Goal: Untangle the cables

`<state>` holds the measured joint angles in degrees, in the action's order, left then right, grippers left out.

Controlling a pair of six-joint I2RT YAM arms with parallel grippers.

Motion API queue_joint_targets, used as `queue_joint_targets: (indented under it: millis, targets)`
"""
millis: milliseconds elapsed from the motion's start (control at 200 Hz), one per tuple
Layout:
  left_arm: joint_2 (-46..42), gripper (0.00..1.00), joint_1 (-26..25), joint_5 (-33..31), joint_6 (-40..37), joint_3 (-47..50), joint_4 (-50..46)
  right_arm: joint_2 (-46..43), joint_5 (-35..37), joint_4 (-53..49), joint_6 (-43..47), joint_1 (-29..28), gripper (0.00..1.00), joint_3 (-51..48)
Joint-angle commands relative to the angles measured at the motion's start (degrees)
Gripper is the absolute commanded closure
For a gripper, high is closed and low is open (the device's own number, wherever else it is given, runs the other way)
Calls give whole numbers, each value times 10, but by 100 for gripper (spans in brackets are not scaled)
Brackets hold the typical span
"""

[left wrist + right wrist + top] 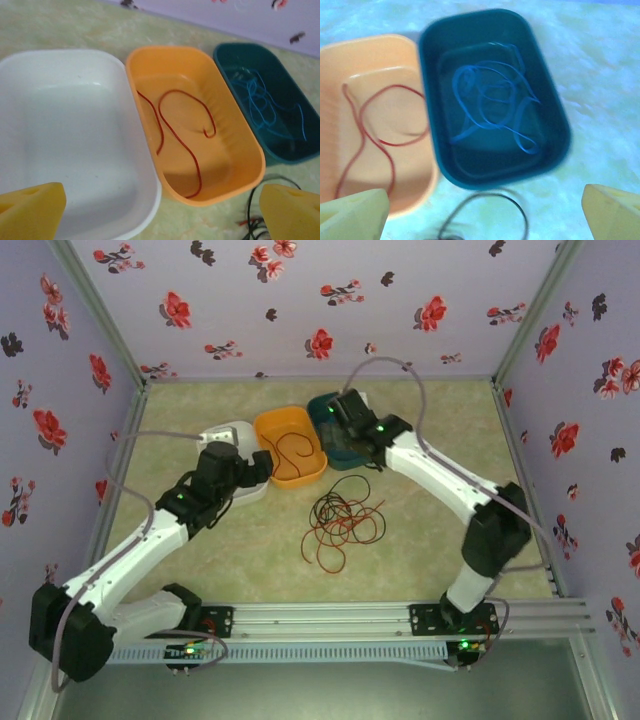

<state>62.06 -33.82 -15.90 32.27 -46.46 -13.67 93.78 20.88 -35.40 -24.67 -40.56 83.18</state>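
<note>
A tangle of black and red-orange cables [342,523] lies on the table in front of three bins. One red-orange cable [176,131] lies loose in the orange bin [240,172]. A blue cable [490,102] lies coiled in the teal bin [547,150]. My right gripper [485,220] hovers open above the teal bin's near end, nothing between its yellow pads [612,212]. A black cable loop [490,210] shows on the table below it. My left gripper [162,220] stands open above the near ends of the white bin [145,185] and the orange bin, holding nothing.
The three bins stand side by side at the back middle of the table: white [232,435], orange [290,445], teal [335,440]. Floral walls [300,300] close the table on three sides. A metal rail [330,620] runs along the near edge.
</note>
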Motion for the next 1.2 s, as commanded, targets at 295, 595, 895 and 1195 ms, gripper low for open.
queue_joint_targets:
  millis: [295, 595, 895, 1195]
  targets:
    - [141, 0, -128, 50, -23, -50, 43, -129, -68, -11, -189, 6, 10, -200]
    - [143, 0, -140, 33, 9, -13, 99, -109, -202, 93, -297, 6, 46, -278]
    - [137, 0, -140, -2, 16, -2, 100, -71, -257, 144, -336, -12, 59, -297]
    - [135, 0, -140, -6, 24, 4, 103, -49, -265, 141, -349, -18, 60, -299]
